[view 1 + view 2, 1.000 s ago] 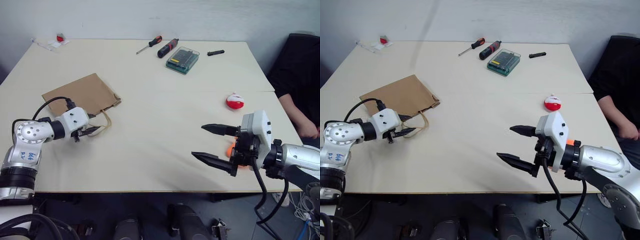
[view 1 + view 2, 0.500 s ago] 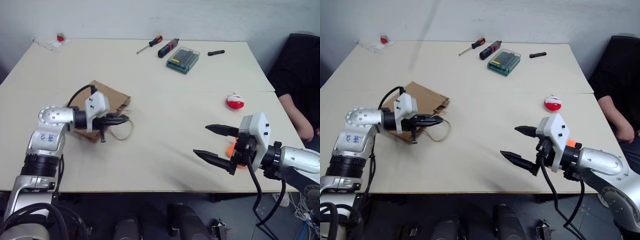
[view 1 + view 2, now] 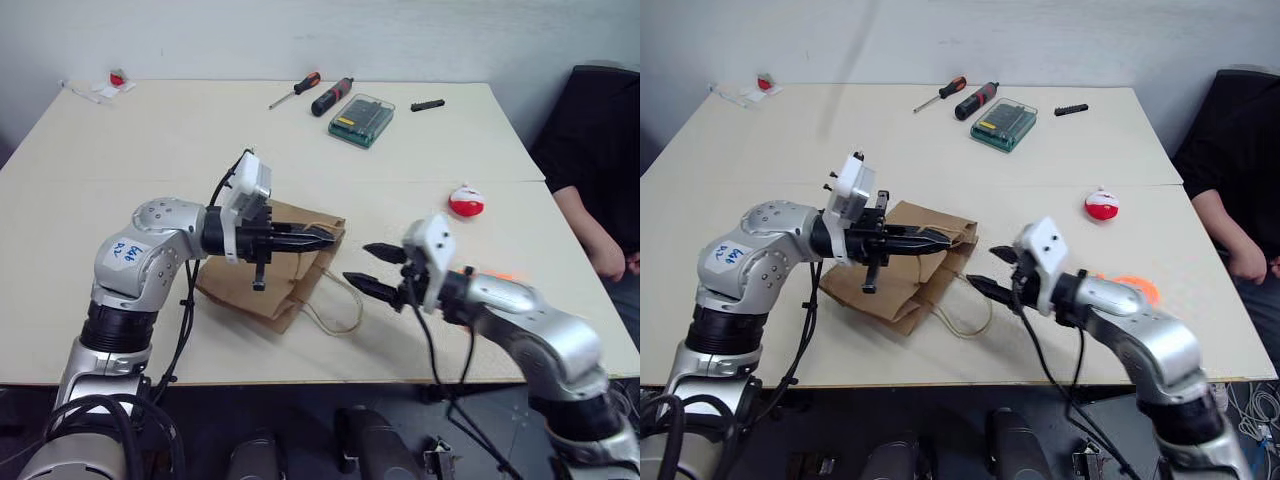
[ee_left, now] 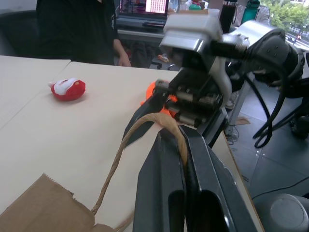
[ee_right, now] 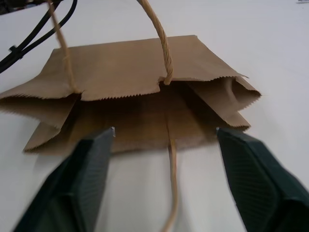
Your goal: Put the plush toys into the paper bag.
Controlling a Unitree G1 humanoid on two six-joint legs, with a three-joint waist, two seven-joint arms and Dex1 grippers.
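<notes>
Left gripper (image 3: pixel 325 238): I've got its fingers pressed together on the bag's upper cord handle (image 4: pixel 145 123). The cord loops right over the fingertips in the left wrist view. Holding the handle lifts the top panel off the bottom one, which is the point of this grip.

Bag (image 3: pixel 262 285): lying flat on the table (image 3: pixel 150 130), mid-front, mouth turned to my right arm. From the right wrist the mouth gapes a little, upper edge raised, lower edge down on the table.

Lower handle (image 3: pixel 340 310): slack on the table in front of the mouth, so that side stays down while the top is pulled up.

Right gripper (image 3: pixel 366 268): fingers spread, empty, pointed straight at the mouth from just beside it. I read that as lining up to catch the lower lip or widen the opening. That's a guess.

Orange toy (image 3: pixel 1132 288): on the table behind my right forearm, mostly hidden, near the front right edge. Not in the bag.

Red-and-white toy (image 3: pixel 466 201): farther back on the right, well apart from the bag, untouched.

Progress: early, I'd say. Bag is being opened, and both toys are out.

Risk: the mouth is barely open and the paper is floppy, so it may sag shut if I ease off the handle.
</notes>
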